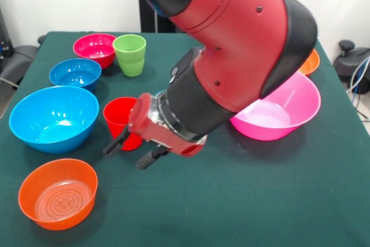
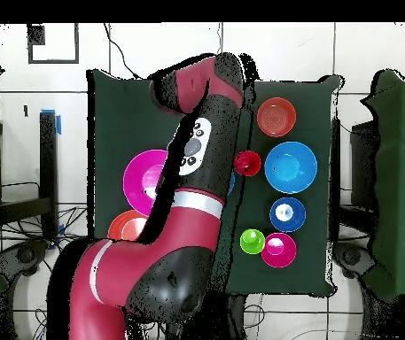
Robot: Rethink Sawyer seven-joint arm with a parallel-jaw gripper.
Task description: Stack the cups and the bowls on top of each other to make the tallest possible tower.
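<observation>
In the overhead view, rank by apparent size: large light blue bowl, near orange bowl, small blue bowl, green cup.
1. Large light blue bowl
2. Orange bowl
3. Small blue bowl
4. Green cup

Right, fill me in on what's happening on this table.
The red and black arm reaches low over the green table, its pincer open beside the red cup and holding nothing. Nothing looks stacked yet. The large blue bowl, smaller blue bowl, magenta bowl, green cup and near orange bowl each stand alone. The big pink bowl and another orange bowl sit partly behind the arm.
</observation>
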